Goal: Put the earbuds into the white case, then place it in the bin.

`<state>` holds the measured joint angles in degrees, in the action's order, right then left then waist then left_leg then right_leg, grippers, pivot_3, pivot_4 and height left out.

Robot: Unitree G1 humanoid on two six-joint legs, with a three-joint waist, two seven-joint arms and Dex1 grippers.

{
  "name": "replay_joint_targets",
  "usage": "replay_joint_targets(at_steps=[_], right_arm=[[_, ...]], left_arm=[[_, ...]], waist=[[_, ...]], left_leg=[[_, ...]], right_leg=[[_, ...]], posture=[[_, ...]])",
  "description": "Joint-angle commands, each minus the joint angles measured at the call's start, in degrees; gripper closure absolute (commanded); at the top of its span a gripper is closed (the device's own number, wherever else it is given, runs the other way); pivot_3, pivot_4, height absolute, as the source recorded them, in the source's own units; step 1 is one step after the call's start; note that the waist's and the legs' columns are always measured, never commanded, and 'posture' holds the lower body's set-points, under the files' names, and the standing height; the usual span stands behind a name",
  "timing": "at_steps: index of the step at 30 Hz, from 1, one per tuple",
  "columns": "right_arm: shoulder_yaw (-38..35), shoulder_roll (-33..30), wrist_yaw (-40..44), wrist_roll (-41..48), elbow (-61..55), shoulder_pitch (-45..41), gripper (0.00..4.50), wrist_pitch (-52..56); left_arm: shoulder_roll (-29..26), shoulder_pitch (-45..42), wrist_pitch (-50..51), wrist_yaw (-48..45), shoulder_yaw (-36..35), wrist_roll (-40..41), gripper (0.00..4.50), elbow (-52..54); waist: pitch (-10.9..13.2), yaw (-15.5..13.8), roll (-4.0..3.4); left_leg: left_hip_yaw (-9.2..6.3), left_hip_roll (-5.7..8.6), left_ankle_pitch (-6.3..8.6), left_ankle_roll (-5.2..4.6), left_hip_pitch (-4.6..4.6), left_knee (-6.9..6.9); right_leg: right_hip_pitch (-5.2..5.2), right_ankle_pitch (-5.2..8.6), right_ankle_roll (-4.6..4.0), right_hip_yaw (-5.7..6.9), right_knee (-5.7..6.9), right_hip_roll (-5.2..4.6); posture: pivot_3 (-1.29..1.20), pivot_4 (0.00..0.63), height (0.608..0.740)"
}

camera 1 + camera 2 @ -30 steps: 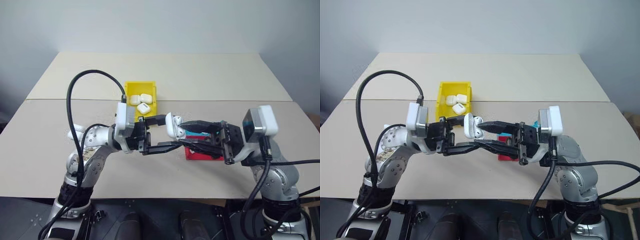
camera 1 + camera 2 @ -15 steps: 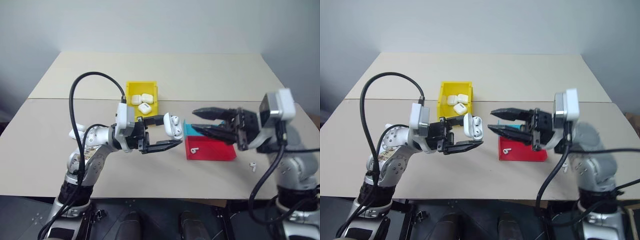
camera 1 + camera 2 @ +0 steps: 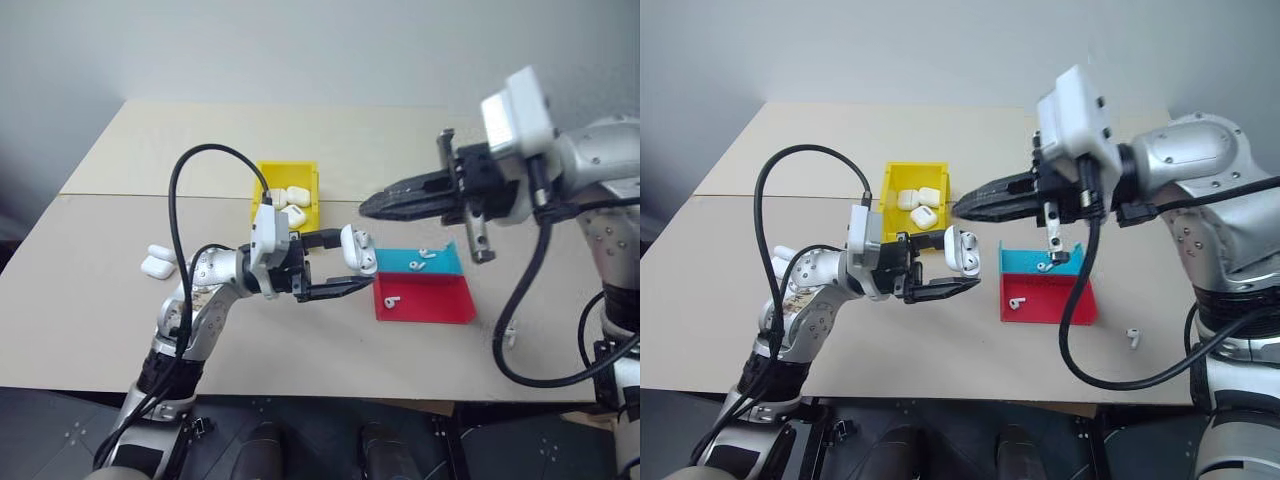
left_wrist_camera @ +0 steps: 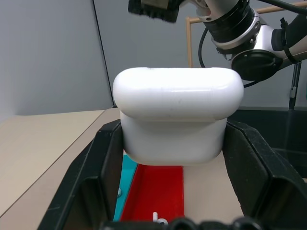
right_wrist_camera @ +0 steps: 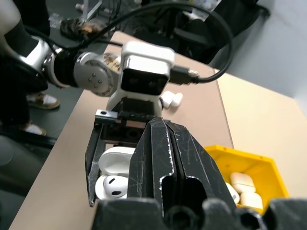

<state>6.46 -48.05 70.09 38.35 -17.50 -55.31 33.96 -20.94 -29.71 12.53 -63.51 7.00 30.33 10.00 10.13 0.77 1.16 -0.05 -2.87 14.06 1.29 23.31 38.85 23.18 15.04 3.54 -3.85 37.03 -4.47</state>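
Two black fingers of the left gripper (image 3: 335,263) clamp the white case (image 3: 357,249), lid open, just left of the red-and-blue tray (image 3: 425,297). Its right wrist view shows an earbud (image 5: 111,186) seated inside. Above the tray, the right gripper (image 3: 970,205) is closed, empty. Beyond, the bin (image 3: 288,197) holds three cases.

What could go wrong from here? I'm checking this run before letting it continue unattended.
The white case is held open in the left gripper above the table, with an earbud seated; a bump from the shut right gripper hovering just above could knock it loose. One loose earbud lies on the table to the right of the red-and-blue tray, near the edge, and might get swept off. The yellow bin already holds cases.
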Motion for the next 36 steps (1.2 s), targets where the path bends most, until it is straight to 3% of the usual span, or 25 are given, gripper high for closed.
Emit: replay_joint_targets(at_steps=[1,6,17,23,36], right_arm=[[1.3,0.9,1.1,-2.4,-1.0,-2.6,4.47,-1.1],[5.1,3.1,2.9,-5.6,-1.1,-5.6,4.47,-1.3],[8.4,4.4,7.0,-12.6,-1.1,-3.3,4.47,-8.4],[10.0,3.0,8.3,-18.2,0.2,-2.4,4.47,-11.7],[7.5,-1.5,11.3,-18.8,0.1,0.6,4.47,-14.2]], left_arm=[[-0.2,-0.7,-1.0,0.3,-0.2,-0.5,1.72,0.8],[0.4,-0.8,-1.9,1.6,0.4,-2.7,1.72,0.1],[0.8,-0.3,-2.6,2.0,0.4,-2.7,1.72,1.1],[0.7,-0.1,-2.6,2.0,0.3,-2.4,1.72,1.5],[0.1,0.6,-2.6,2.1,-0.1,-1.7,1.72,2.6]], waist=[[0.0,0.0,0.0],[0.0,0.1,-0.01],[0.0,0.0,0.0],[0.0,0.0,0.0],[0.0,0.1,-0.01]], left_leg=[[0.0,0.0,0.0,0.0,-0.01,0.0],[-0.01,-0.01,0.0,0.0,-0.02,-0.01],[0.0,0.0,0.0,0.0,-0.02,0.0],[0.0,0.0,0.0,0.0,-0.02,0.0],[0.01,0.0,0.0,0.0,-0.03,0.0]], right_leg=[[0.01,0.0,0.0,0.0,0.02,0.0],[0.03,0.0,0.0,-0.01,0.04,0.02],[0.02,0.0,0.0,0.0,0.04,0.01],[0.03,0.0,0.0,0.0,0.05,0.01],[0.02,0.0,0.0,0.0,0.04,0.0]], posture=[[0.0,0.15,0.74],[0.0,0.15,0.74],[0.0,0.15,0.74],[0.0,0.15,0.74],[0.0,0.15,0.74]])
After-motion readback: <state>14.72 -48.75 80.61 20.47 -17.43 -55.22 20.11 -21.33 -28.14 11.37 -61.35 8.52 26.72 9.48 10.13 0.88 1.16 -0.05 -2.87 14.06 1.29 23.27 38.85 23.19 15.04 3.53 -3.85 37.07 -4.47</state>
